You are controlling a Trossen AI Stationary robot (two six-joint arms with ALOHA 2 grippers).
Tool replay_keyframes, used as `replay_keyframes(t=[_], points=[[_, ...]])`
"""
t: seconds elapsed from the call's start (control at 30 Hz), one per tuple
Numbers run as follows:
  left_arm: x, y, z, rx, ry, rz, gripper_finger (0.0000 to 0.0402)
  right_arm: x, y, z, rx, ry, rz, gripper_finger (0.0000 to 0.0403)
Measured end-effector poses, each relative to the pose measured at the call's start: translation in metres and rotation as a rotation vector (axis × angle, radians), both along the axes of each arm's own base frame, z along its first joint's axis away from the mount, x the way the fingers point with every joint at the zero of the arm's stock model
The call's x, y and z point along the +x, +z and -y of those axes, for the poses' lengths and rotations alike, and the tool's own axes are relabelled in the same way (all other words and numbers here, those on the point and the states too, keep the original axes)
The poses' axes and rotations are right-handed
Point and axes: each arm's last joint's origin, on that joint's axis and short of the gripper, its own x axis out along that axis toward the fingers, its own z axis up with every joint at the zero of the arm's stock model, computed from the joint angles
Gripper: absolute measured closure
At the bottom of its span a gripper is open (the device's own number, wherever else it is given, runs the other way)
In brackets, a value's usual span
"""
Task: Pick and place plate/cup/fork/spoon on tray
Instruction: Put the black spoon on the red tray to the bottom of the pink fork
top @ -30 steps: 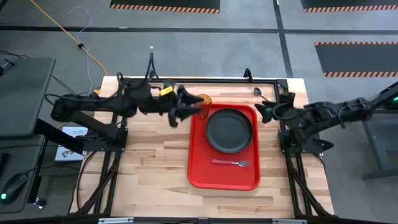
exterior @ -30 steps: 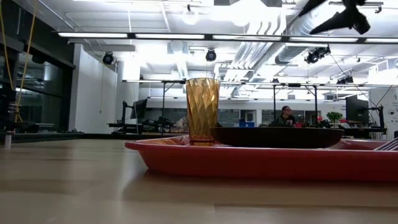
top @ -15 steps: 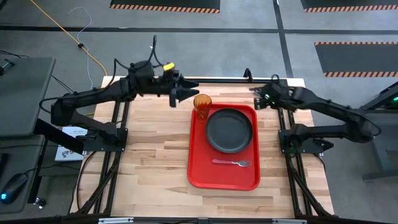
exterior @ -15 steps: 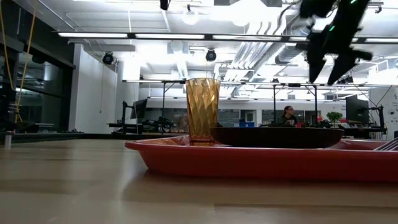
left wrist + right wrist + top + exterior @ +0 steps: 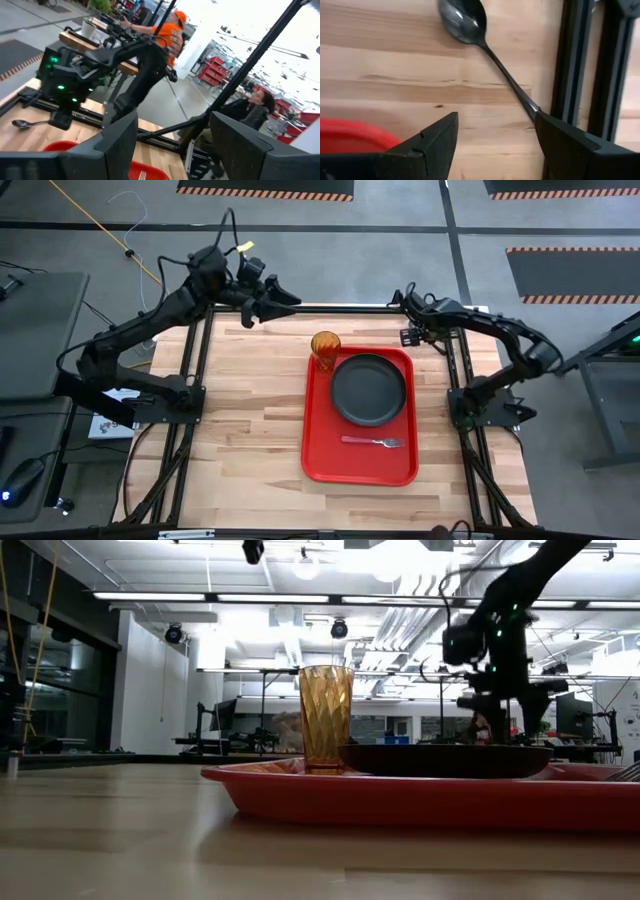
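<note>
The red tray lies on the table and carries the dark plate, the amber cup upright at its far left corner, and the pink-handled fork on its near part. The spoon lies flat on the wood near the table's far right corner, beside the black frame rail. My right gripper hangs open over the spoon's handle, pointing steeply down, and touches nothing that I can see. My left gripper is open and empty, held level above the table's far edge, left of the cup.
Black frame rails run right beside the spoon's handle. The spoon and the right arm also show in the left wrist view. People and workbenches show beyond the table. Bare wood lies left of the tray.
My left gripper has swung from beside the cup toward the table's far edge, staying level and open. My right gripper has tipped downward and sunk over the spoon, still open. Nothing on the tray has moved.
</note>
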Motion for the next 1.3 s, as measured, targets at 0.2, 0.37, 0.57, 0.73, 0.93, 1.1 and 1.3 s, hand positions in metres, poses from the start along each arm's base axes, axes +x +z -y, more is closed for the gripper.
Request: replay_keyframes(t=[0.2,0.37,0.57,0.73,0.93,1.1,1.3], points=[[-0.003,0.000,-0.004,-0.001,-0.015,0.000,0.0163,-0.006,-0.025,0.024,0.065,-0.049,0.005,0.0148],[-0.003,0.000,-0.004,-0.041,-0.016,-0.008,0.0163,-0.008,-0.034,0.036,0.087,-0.044,-0.001,0.0148],[-0.003,0.001,-0.004,-0.066,-0.007,-0.007,0.0163,-0.005,-0.036,0.041,0.057,-0.080,-0.016,0.0148],[-0.001,0.001,-0.002,-0.079,0.022,-0.007,0.0163,-0.004,-0.038,0.046,-0.011,-0.168,-0.019,0.0148],[0.002,0.001,0.003,-0.080,0.010,-0.008,0.0163,0.000,-0.041,0.053,-0.034,-0.254,-0.019,0.0148],[0.005,0.001,0.008,-0.096,-0.012,-0.013,0.0163,0.003,-0.044,0.056,-0.113,-0.384,-0.013,0.0148],[0.006,0.001,0.011,-0.099,-0.024,-0.014,0.0163,0.003,-0.043,0.058,-0.164,-0.453,0.007,0.0148]])
